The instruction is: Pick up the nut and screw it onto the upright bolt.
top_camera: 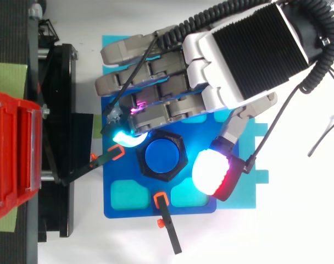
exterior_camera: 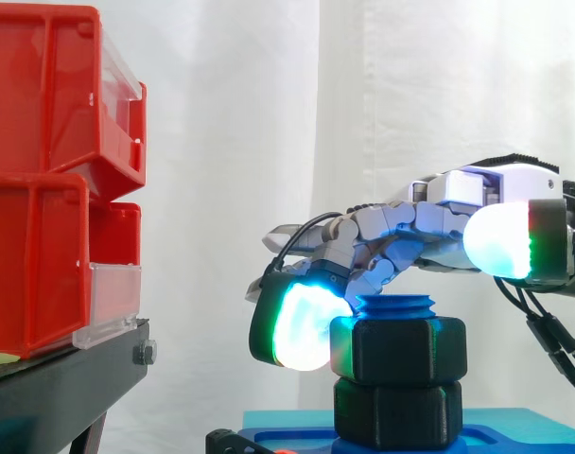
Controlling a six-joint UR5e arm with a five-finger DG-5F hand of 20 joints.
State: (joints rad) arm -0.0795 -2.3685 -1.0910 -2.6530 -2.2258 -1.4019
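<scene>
A blue upright bolt [top_camera: 165,155] rises from a blue fixture plate [top_camera: 123,206]. The black hex nut [exterior_camera: 398,350] sits on it near the top, with the bolt's threaded end [exterior_camera: 396,305] showing just above. Below the nut is a second black hex piece [exterior_camera: 398,411] at the bolt's foot. My hand [top_camera: 233,60] reaches in over the bolt with its fingers curled down around the nut. A cyan-glowing fingertip [exterior_camera: 302,326] presses on the nut's left face. The thumb pad [top_camera: 211,173] stands at the nut's opposite side, a little apart and higher in the side view.
Red bins [exterior_camera: 51,180] stand stacked on a black stand [exterior_camera: 60,378] to the left. Black clamps with orange tips [top_camera: 166,220] hold the plate at its left and front edges. A thin dark cable [top_camera: 323,137] lies on the white table at the right.
</scene>
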